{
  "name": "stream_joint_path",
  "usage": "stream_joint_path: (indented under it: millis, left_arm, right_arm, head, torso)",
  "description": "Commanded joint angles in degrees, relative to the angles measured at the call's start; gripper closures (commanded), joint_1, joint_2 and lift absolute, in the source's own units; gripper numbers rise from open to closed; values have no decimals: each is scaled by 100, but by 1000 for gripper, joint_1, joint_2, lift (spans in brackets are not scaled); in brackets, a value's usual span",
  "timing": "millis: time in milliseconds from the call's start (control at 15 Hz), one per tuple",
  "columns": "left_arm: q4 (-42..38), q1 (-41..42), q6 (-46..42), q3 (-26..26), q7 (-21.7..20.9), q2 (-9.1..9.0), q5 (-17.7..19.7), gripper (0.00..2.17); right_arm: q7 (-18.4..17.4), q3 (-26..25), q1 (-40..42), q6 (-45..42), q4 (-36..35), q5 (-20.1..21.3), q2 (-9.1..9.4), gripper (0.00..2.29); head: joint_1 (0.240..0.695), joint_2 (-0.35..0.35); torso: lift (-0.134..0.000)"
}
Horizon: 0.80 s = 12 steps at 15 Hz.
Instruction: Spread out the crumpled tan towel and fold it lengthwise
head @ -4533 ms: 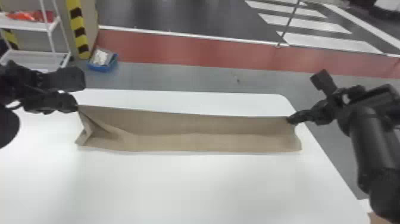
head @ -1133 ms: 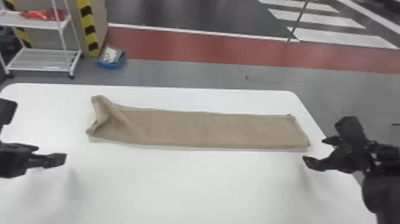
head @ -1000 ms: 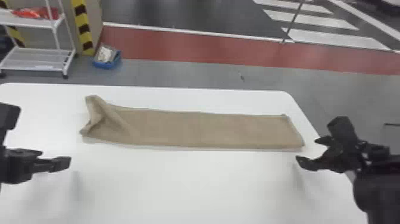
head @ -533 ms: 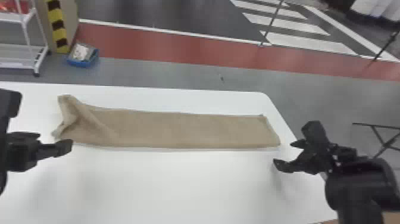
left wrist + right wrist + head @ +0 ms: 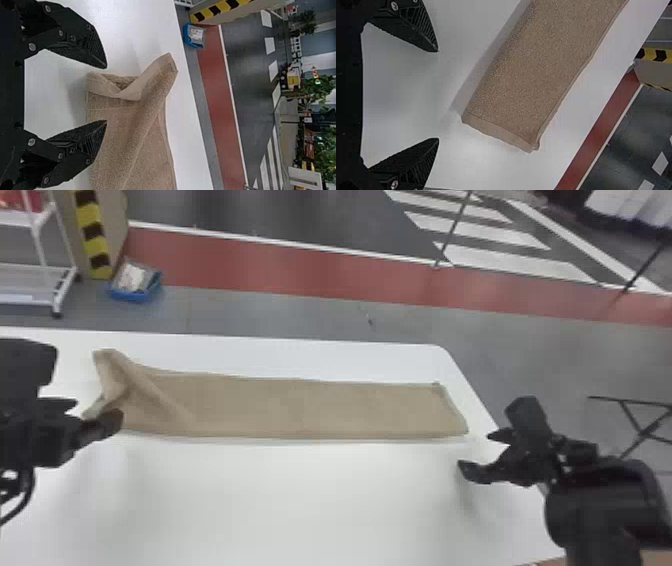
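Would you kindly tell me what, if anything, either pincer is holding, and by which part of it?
Nothing is held: the left pincer and right pincer both stand open, and the tan towel lies on the table.

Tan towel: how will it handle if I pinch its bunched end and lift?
The tan towel should hang limp, since its bunched end slumps into soft creases. Its nubbly surface will probably grip rather than slip. Pushed, it may ruck up, as it lies loose on the white table.

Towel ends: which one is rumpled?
The left end, by the left gripper; its edge is folded over and creased, whereas the right end lies flat.
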Motion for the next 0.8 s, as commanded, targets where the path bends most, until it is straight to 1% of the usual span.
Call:
stream_joint_path:
  millis: [0,267,600,733]
  left_arm:
    - [31,26,-6,-55,121,-5,-47,704]
    - [22,87,-6,-134,200,-40,-47,701]
    - [330,-18,-410,-310,587,-49,-126,704]
    - [365,-36,-410,-318,587,-49,-170,704]
  right_arm:
    - [0,16,1,4,0,-2,19,87]
    - [0,7,1,4,0,6,45,87]
    - [62,-72,10,-14,17,-11,45,87]
    - [62,-107,18,-31,26,-117,37,87]
  head:
    - [695,-322]
    - [695,-316]
    - [695,-324]
    - [695,-325]
  torso:
    - [-124]
    - [-124]
    - [-124]
    - [-124]
